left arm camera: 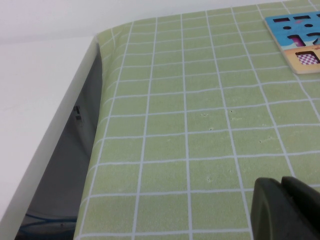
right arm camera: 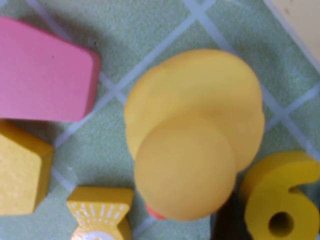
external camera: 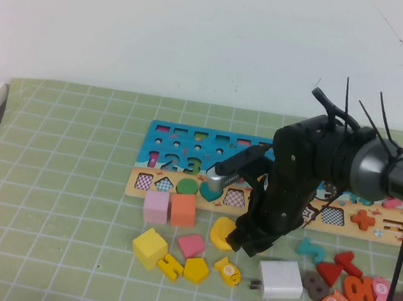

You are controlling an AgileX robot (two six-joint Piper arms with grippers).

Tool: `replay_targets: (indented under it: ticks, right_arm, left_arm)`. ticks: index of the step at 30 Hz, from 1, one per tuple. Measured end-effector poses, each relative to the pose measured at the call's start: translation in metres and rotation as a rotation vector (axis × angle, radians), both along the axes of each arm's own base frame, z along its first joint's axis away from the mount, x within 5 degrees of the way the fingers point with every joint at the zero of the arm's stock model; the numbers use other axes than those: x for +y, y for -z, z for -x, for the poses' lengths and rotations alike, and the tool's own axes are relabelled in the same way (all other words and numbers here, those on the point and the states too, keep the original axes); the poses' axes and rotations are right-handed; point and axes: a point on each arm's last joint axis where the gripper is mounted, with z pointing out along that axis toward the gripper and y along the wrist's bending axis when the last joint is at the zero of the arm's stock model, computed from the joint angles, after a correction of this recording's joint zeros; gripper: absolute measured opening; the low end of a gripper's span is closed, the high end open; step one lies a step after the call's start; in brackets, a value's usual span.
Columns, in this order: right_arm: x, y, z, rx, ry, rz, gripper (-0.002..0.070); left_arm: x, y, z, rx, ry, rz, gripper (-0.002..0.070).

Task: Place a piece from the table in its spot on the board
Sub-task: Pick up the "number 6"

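Observation:
The piece, a flat yellow numeral 6 [right arm camera: 280, 200], lies on the table [external camera: 57, 176] right beside a yellow rubber duck [right arm camera: 195, 150]. My right gripper [external camera: 238, 238] is down low in front of the board [external camera: 188, 135], closing on the piece. One dark finger [right arm camera: 225, 222] stands between the duck and the 6, against the 6's side. In the high view the arm hides the 6 and only part of the duck [external camera: 222, 233] shows. My left gripper [left arm camera: 282, 200] is shut, empty and apart from the work, over bare mat near the table's left edge, with a board corner [left arm camera: 295, 30] far off.
Close around the duck are a pink pentagon block [external camera: 190, 245], a yellow pentagon [external camera: 196, 270] and a yellow fish [external camera: 228, 271]. A white charger [external camera: 280, 280] lies just right of the gripper. Pink [external camera: 156, 207] and orange [external camera: 182, 209] cubes sit by the board. Several loose numerals [external camera: 347, 285] lie at the right.

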Motion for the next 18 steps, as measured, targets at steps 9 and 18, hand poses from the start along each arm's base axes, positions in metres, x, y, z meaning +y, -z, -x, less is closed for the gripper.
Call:
replay_targets:
  ticks: [9,18]
  right_arm:
    - [-0.0019,-0.0012,0.0017,0.019,0.001,0.013,0.0281]
    - [-0.0064,-0.0049,-0.0010,0.011,0.096,0.057,0.0280]
  left_arm:
    - [0.0000,0.0000,0.0000,0.000,0.000,0.000,-0.0002]
    - [0.0000,0.0000,0.0000,0.000,0.000,0.000,-0.0002]
